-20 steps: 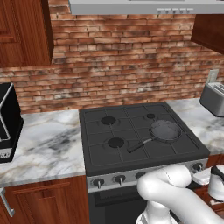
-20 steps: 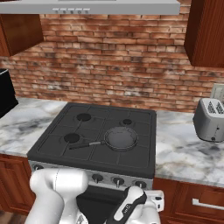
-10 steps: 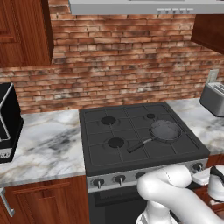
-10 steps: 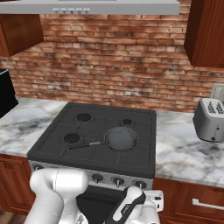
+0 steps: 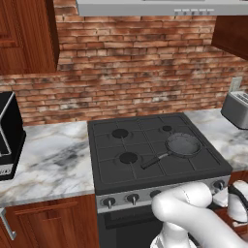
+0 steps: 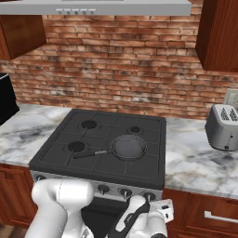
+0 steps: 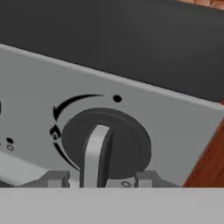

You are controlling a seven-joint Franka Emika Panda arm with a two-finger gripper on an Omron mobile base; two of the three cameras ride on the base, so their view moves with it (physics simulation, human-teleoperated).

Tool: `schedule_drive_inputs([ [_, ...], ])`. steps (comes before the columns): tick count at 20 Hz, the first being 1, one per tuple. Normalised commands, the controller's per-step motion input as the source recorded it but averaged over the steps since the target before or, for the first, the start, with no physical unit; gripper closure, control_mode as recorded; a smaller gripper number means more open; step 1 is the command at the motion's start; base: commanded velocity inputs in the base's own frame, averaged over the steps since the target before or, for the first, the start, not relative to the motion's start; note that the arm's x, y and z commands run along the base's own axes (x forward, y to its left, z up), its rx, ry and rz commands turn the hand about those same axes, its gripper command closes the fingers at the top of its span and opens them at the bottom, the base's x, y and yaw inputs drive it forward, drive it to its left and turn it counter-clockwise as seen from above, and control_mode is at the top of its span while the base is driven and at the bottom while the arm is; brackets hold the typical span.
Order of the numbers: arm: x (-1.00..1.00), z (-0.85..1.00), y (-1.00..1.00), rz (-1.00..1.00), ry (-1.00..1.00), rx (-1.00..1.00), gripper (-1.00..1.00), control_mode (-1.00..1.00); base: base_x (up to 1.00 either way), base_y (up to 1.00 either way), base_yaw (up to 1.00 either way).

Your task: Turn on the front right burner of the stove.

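Stove [image 5: 145, 145] is seen set into marble counter [image 5: 53, 160], centre of both base views, below brick wall [image 5: 131, 72]. A frying pan [image 5: 182, 144] is sat on front right burner, handle pointed toward front left burner [image 5: 128, 157]. Silver knob strip [image 6: 111, 188] runs along stove front, partly covered by white arm. Toaster [image 6: 222, 126] is noted on counter to right, well apart from stove. In hand view, a dark round knob [image 7: 106, 142] w/ raised grey ridge is seen close up on the strip. Gripper [image 7: 101, 178] is held at knob; finger tips [image 7: 56, 178] flank its lower edge, approx. either side. Jaws appear parted abt knob width; contact w/ knob cannot be told.
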Motion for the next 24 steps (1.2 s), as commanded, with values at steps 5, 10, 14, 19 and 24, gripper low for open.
schedule_drive_inputs([
  [5,0.17,0.0,-0.03,0.0,0.17,-0.49,1.0,-1.0,0.0,0.0,0.0],
  [10,0.18,0.0,0.0,0.0,0.15,-0.47,1.0,-1.0,0.0,0.0,0.0],
  [14,0.11,0.0,-0.04,0.0,0.02,-0.35,1.0,-1.0,0.0,0.0,0.0],
  [19,0.02,0.0,-0.01,0.04,-0.05,-0.24,1.0,-1.0,0.0,0.0,0.0],
  [24,0.0,0.0,-0.1,0.17,-0.03,-0.12,1.0,-1.0,0.0,0.0,0.0],
])
